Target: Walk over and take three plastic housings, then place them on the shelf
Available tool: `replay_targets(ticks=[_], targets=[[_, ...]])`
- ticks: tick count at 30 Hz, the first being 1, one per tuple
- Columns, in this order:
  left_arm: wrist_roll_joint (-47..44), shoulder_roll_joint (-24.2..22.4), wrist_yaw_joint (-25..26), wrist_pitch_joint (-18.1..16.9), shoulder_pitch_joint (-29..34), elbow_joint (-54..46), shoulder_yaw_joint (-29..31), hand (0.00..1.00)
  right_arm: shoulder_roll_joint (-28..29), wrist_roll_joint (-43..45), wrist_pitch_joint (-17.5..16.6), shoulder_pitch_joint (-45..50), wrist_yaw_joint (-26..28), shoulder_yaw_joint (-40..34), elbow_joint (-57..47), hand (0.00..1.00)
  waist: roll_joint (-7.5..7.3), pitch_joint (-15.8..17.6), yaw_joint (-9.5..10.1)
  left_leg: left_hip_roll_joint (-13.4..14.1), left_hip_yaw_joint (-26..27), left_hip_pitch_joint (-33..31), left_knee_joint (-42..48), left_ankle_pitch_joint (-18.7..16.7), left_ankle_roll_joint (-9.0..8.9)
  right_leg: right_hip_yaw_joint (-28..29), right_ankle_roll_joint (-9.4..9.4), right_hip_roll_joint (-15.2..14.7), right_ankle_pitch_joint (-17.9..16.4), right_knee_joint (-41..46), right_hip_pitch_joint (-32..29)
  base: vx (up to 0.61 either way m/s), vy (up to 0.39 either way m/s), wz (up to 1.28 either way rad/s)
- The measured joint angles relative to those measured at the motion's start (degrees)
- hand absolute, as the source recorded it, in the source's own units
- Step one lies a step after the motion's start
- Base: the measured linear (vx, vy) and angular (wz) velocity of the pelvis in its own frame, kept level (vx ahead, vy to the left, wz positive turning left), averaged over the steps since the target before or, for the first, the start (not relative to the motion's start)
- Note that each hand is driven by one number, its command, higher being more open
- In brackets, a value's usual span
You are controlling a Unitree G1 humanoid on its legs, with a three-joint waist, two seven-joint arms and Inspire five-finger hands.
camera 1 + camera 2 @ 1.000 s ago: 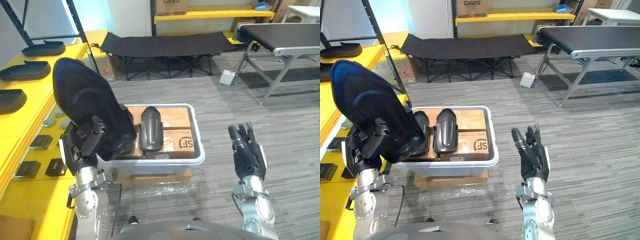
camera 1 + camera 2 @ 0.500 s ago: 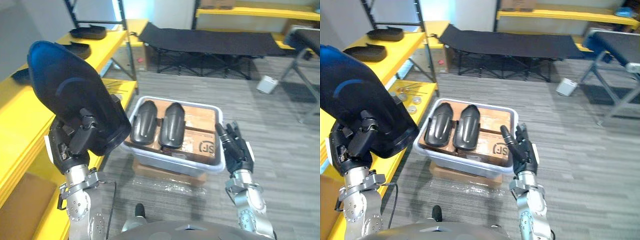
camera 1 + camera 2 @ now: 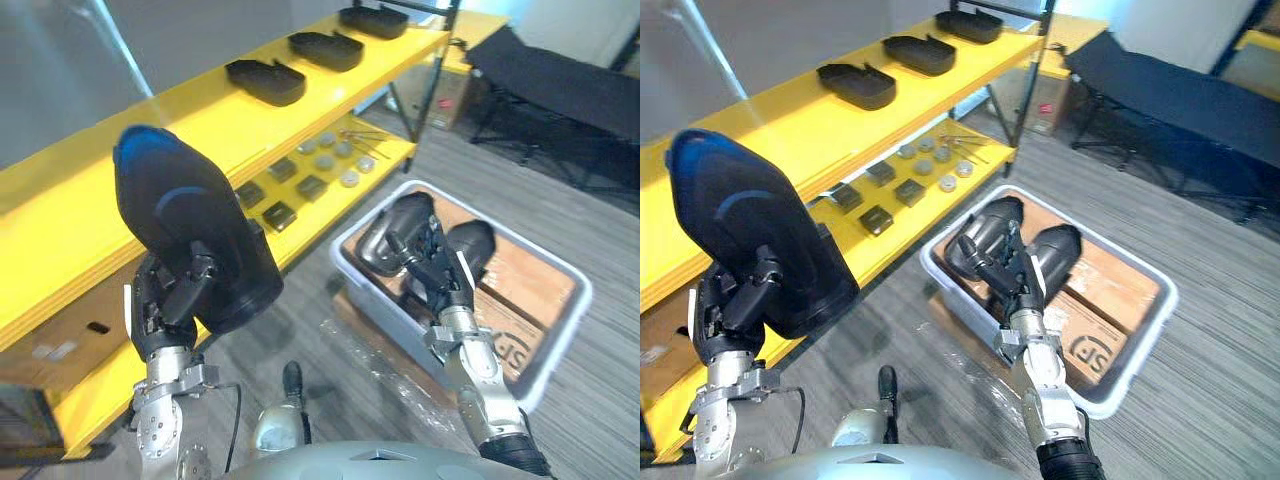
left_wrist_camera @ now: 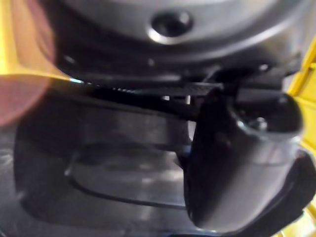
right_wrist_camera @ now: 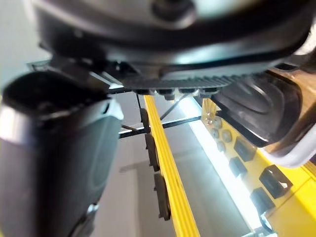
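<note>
Left eye view: I hold the big glossy black, shoe-shaped plastic housing [image 3: 190, 235] upright in my left hand [image 3: 168, 300], fingers curled round its lower edge, beside the long yellow shelf [image 3: 150, 120]. My right hand [image 3: 440, 280] hangs straight-fingered over the white plastic bin [image 3: 372, 295]. Since the earlier frame, the camera has swung shelfward; my grip is unchanged.

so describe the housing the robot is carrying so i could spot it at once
Find the long yellow shelf on the robot's left. In front of it the left robot hand grips a black plastic housing from below. Unlike the housings lying flat on the shelf top and in the grey bin, it stands upright in the air, rounded end up.
</note>
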Motion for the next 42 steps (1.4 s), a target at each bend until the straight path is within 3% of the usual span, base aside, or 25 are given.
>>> replay_targets(ticks=[1, 3, 8, 11, 14, 16, 17, 18, 19, 20, 21, 22, 23, 24, 25, 26, 28, 30, 34, 35, 36, 37, 39, 42], targets=[[-0.26, 0.14, -0.25, -0.01, 0.55, -0.06, -0.19, 0.00, -0.04, 0.01, -0.60, 0.28, 0.35, -0.77, 0.00, 1.00, 1.17, -0.17, 0.03, 0.15, -1.01, 0.15, 0.59, 4.04, -0.11, 1.10, 1.13, 0.12, -0.92, 1.84, 0.11, 0.02, 0.054, -0.10], [-0.38, 0.31, -0.34, -0.01, 1.27, -0.14, -0.59, 0.00, 0.41, 0.00, -1.19, 0.83, 0.51, -1.14, -0.01, 1.00, 0.92, -0.34, 0.00, -0.03, -1.22, 0.73, 0.19, 8.42, 0.02, 1.59, 1.66, -0.29, -1.20, 2.43, 0.51, 0.05, 0.052, -0.08], [-0.34, 2.11, -1.55, 0.01, 1.30, -0.24, -3.60, 0.00, 3.07, 0.39, -2.67, 1.38, 1.49, -0.07, -0.10, 1.00, -2.23, 0.49, -0.34, -3.29, -1.38, -0.30, -0.88, 9.66, 0.98, 5.20, 2.19, -4.24, -2.07, 6.94, -2.69, 0.06, 0.046, 0.10], [-0.33, 1.98, -1.18, 0.00, 0.08, -0.23, -5.18, 0.00, 1.51, -0.23, -3.09, -0.98, 3.37, 1.43, -0.06, 1.00, -1.73, 3.55, 0.10, -4.53, -2.14, -1.84, 5.50, 6.25, 1.84, 7.63, 2.35, -7.16, -3.44, 11.60, -2.74, 0.02, 0.050, 0.21], [-0.10, 1.96, -0.67, 0.00, -0.44, -0.23, -5.10, 0.00, 0.93, -0.08, -4.36, -3.37, 5.33, 3.71, -0.01, 1.00, -1.17, 5.37, 0.50, -5.47, -2.12, -3.55, 13.08, 1.60, 2.15, 7.71, 4.46, -8.66, -5.55, 11.61, -0.13, -0.01, 0.047, 0.13], [0.38, 2.07, -0.70, 0.04, -0.45, -0.23, -5.02, 0.00, 1.67, -0.07, -5.05, -3.58, 5.89, 4.55, 0.23, 1.00, -2.00, 6.31, 1.34, -6.30, -1.96, -3.73, 16.22, -1.21, 2.30, 6.64, 4.06, -10.68, -7.17, 12.15, 1.44, 0.00, 0.098, 0.13], [1.44, 2.19, -0.69, 0.04, -0.70, -0.30, -4.71, 0.00, 2.44, -0.09, -5.07, -3.55, 5.92, 4.61, 0.45, 1.00, -2.49, 6.33, 1.80, -6.75, -1.65, -4.81, 21.08, -4.18, 3.50, 5.95, 3.61, -11.84, -7.49, 12.65, 2.38, 0.04, 0.107, 0.14], [1.62, 2.31, -0.75, 0.04, -0.75, -0.33, -4.53, 0.00, 2.81, -0.08, -5.10, -3.38, 5.91, 4.62, 0.45, 1.00, -2.56, 6.33, 1.88, -7.15, -1.50, -5.23, 24.27, -6.03, 3.90, 5.58, 3.00, -12.35, -7.73, 13.27, 3.04, 0.15, 0.168, 0.27], [1.62, 2.70, -0.76, 0.06, -1.22, -0.23, -4.35, 0.00, 3.49, 0.03, -5.51, -2.94, 5.92, 4.75, 0.44, 1.00, -2.04, 6.16, 1.54, -8.17, -1.67, -5.16, 26.85, -9.64, 5.01, 7.20, -1.68, -13.91, -7.43, 19.58, 2.84, 0.17, 0.246, 0.68], [2.09, 2.65, -0.77, 0.62, -2.15, 0.03, -4.52, 0.00, 3.53, 0.17, -5.81, -1.71, 5.94, 5.04, 0.45, 1.00, -2.68, 6.18, 0.54, -10.09, -3.71, -4.82, 26.22, -10.21, 5.86, 12.54, -10.07, -16.23, -2.70, 28.89, -1.73, 0.18, 0.260, 0.85], [2.48, 2.71, -0.76, 0.62, -2.52, -0.08, -4.50, 0.00, 3.50, 0.14, -5.80, -1.57, 5.95, 5.26, 0.71, 1.00, -2.31, 5.91, 0.07, -10.71, -4.81, -4.01, 24.71, -10.23, 5.86, 16.42, -12.22, -16.55, 1.74, 32.54, -4.53, 0.16, 0.200, 1.06], [3.77, 3.78, -0.39, 0.57, -3.29, -0.27, -4.30, 0.00, 3.57, 0.07, -5.81, -1.60, 5.98, 5.65, 1.36, 1.00, -3.18, 5.54, -0.41, -11.20, -6.53, -2.78, 20.95, -10.17, 5.88, 22.77, -9.47, -15.75, 6.24, 37.14, -8.91, 0.20, 0.134, 0.86], [4.10, 4.43, 0.41, 0.58, -4.31, -0.21, -4.10, 0.00, 3.73, -0.12, -5.81, -1.78, 6.25, 6.13, 1.37, 1.00, -3.28, 5.47, -0.79, -11.20, -8.22, -2.12, 18.73, -9.65, 6.69, 25.38, -6.13, -13.06, 2.34, 37.94, -11.44, 0.23, 0.151, 0.86], [3.96, 4.76, 1.21, 0.57, -5.17, -0.19, -3.40, 0.00, 3.70, -0.23, -5.82, -2.37, 6.94, 7.21, 1.37, 1.00, -3.23, 5.50, -0.77, -11.19, -10.49, -0.99, 16.04, -7.97, 6.99, 27.46, -4.29, -8.79, -2.27, 36.16, -14.43, 0.17, 0.117, 0.58], [3.88, 4.76, 1.68, 0.57, -5.49, -0.17, -3.12, 0.00, 3.73, -0.30, -5.85, -2.60, 7.35, 7.67, 1.36, 1.00, -3.22, 5.50, -0.78, -11.19, -11.55, -0.31, 14.99, -7.24, 6.81, 28.39, -4.04, -6.70, -3.74, 34.07, -15.43, 0.18, 0.118, 0.56], [3.88, 4.89, 2.81, 0.57, -6.06, 0.01, -2.94, 0.00, 3.69, -0.34, -5.97, -2.68, 8.37, 8.05, 1.17, 1.00, -3.20, 5.50, -0.81, -11.43, -13.84, 1.30, 13.10, -6.02, 6.23, 31.82, -3.92, -1.41, -5.57, 28.25, -17.96, 0.15, 0.074, 0.48], [3.90, 5.53, 3.08, 0.49, -6.78, 0.44, -3.41, 0.00, 3.49, -0.15, -5.97, -1.95, 8.61, 7.86, -0.58, 1.00, -3.29, 5.44, -1.68, -12.64, -16.62, 2.73, 11.84, -5.70, 5.80, 36.83, -3.45, 3.09, -5.28, 22.95, -20.49, 0.21, 0.063, 0.84], [3.94, 6.15, 2.97, 0.39, -6.65, 1.43, -4.62, 0.00, 2.91, -0.09, -6.00, -0.60, 8.42, 7.74, -3.74, 1.00, -3.74, 5.17, -2.99, -15.03, -19.79, 5.40, 10.18, -5.34, 5.98, 39.60, -3.21, 3.68, -5.01, 19.44, -21.39, 0.25, -0.001, 1.13], [3.90, 6.49, 2.74, 0.34, -6.03, 1.61, -5.07, 0.00, 2.99, 0.03, -6.19, -1.05, 10.75, 7.93, -5.39, 1.00, -5.26, 2.59, -2.06, -17.06, -22.77, 6.96, 9.28, -5.59, 5.55, 38.57, -3.86, 4.27, -4.37, 11.35, -19.74, 0.27, -0.110, 0.59], [3.90, 6.46, 2.74, 0.34, -6.08, 1.63, -4.98, 0.00, 2.99, 0.15, -6.19, -1.65, 10.97, 7.92, -5.38, 1.00, -5.44, 2.11, -1.49, -17.21, -22.69, 6.96, 9.38, -5.95, 5.02, 38.65, -4.67, 4.86, -2.44, 7.85, -18.25, 0.16, -0.111, 0.17], [3.90, 6.46, 2.74, 0.34, -6.08, 1.63, -4.90, 0.00, 2.99, 0.30, -6.18, -1.97, 11.26, 7.91, -5.38, 1.00, -5.45, 2.04, -1.46, -17.23, -22.52, 6.94, 9.49, -6.12, 4.75, 38.62, -4.93, 5.18, -0.78, 6.28, -17.33, 0.23, -0.151, 0.14], [3.89, 6.35, 2.61, 0.33, -6.12, 1.62, -4.42, 0.00, 3.01, 1.06, -6.18, -2.80, 12.00, 7.92, -5.33, 1.00, -5.47, 2.00, -1.36, -17.14, -21.30, 6.79, 9.83, -6.76, 4.00, 38.56, -4.83, 5.79, 3.20, 2.84, -15.14, 0.17, -0.107, 0.00], [3.86, 6.21, 2.55, 0.30, -6.09, 1.61, -4.00, 0.00, 3.00, 1.05, -6.18, -3.37, 12.08, 7.85, -5.28, 1.00, -5.24, 1.94, -1.47, -16.57, -19.67, 6.33, 10.42, -7.32, 3.19, 38.65, -3.90, 6.23, 4.01, 0.62, -14.27, 0.13, -0.099, -0.11], [3.76, 5.52, 0.61, -0.67, -6.17, 1.28, -3.97, 0.00, 3.12, 1.02, -6.31, -3.20, 11.31, 6.70, -5.31, 1.00, -4.47, 1.45, -1.64, -14.06, -16.25, 6.01, 11.14, -10.72, 3.41, 39.39, -5.03, 8.25, 5.23, -1.87, -13.16, 0.05, -0.083, -0.28]])
